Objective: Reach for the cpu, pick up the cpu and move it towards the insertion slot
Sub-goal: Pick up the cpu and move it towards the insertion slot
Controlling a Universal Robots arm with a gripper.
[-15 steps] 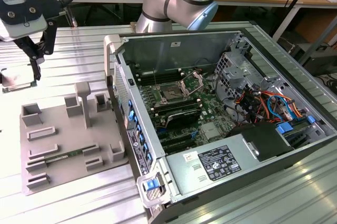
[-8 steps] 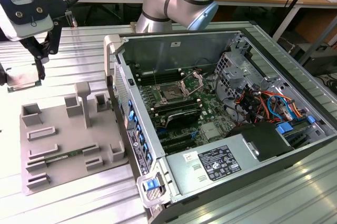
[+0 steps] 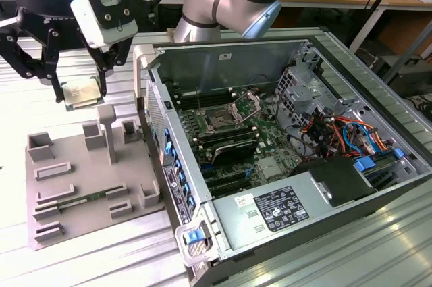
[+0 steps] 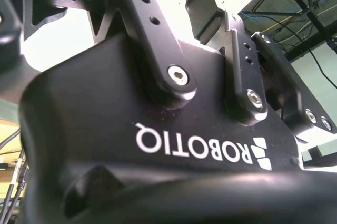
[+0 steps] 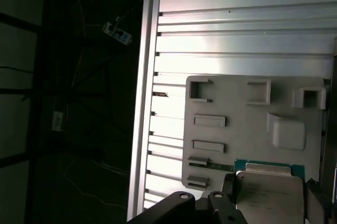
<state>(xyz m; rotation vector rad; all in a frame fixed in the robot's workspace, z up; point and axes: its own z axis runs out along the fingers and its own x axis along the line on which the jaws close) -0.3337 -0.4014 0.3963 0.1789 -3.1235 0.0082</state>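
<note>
Above grey tray [image 3: 81, 186], gripper [image 3: 79, 91] clamping cpu [image 3: 81, 91], lifted

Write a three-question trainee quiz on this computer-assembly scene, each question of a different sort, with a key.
1. True or false: the end effector holds the cpu above the grey parts tray.
2. Multiple choice: the insertion slot is (A) on the grey parts tray, (B) on the green board inside the open computer case, (C) on the wooden bench behind.
3. Fill in: in the exterior view, the cpu is to that view's ____ of the computer case.

Key: 1 true; 2 B; 3 left.
</note>
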